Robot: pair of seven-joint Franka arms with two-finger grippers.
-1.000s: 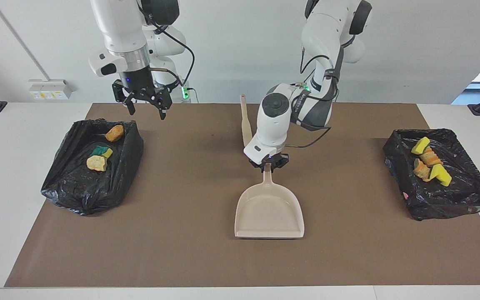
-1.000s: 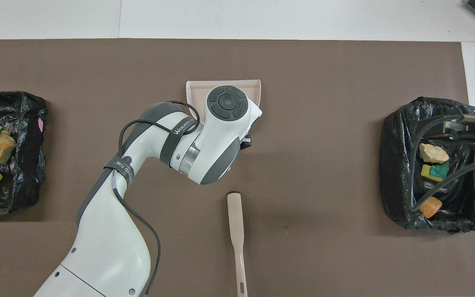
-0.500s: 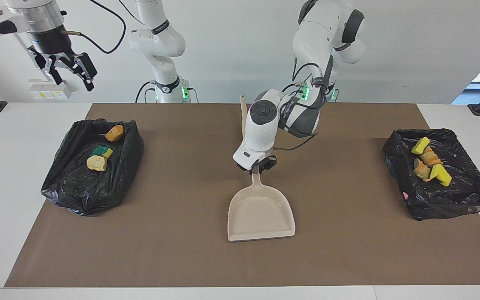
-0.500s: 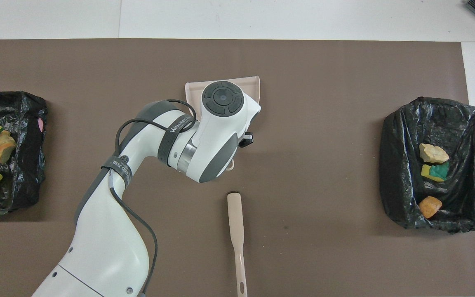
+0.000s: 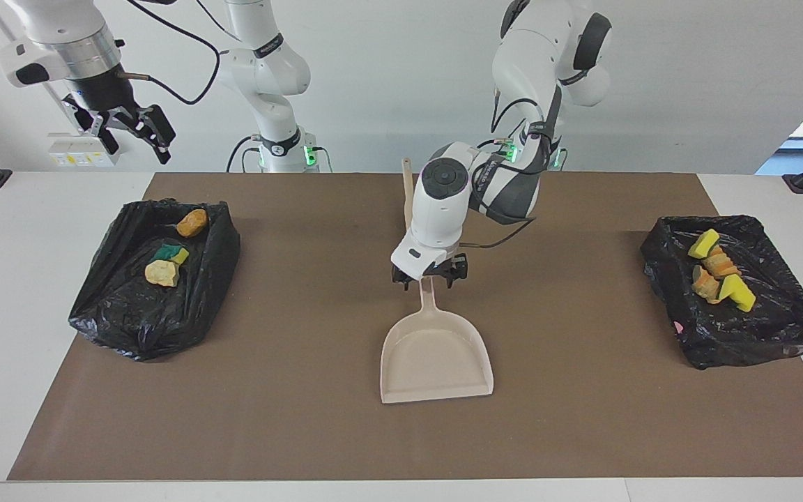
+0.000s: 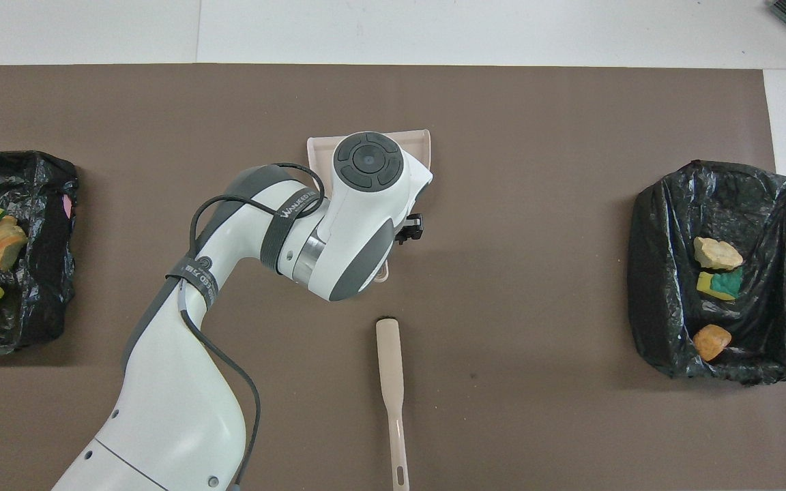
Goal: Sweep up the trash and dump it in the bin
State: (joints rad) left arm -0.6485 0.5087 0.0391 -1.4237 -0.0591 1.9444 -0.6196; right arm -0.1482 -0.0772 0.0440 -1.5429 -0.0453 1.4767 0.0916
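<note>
All the trash (image 5: 719, 272) is sitting in the bins (image 5: 153, 279) — left tool (image 5: 429, 273) is spreading open over the dustpan (image 5: 435, 352) handle; right tool (image 5: 128, 127), open, is waiting.

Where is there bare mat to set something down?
Bare mat lies between the dustpan and each bin, and along the edge farthest from the robots. It is crowded mid-table: the left hand over the dustpan's handle, the brush nearer the robots.

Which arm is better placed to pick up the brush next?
Left, probably. The left gripper is low over the dustpan's handle, open, and the brush lies close by, nearer to the robots. The right gripper hangs high at the right arm's end of the table, open.
</note>
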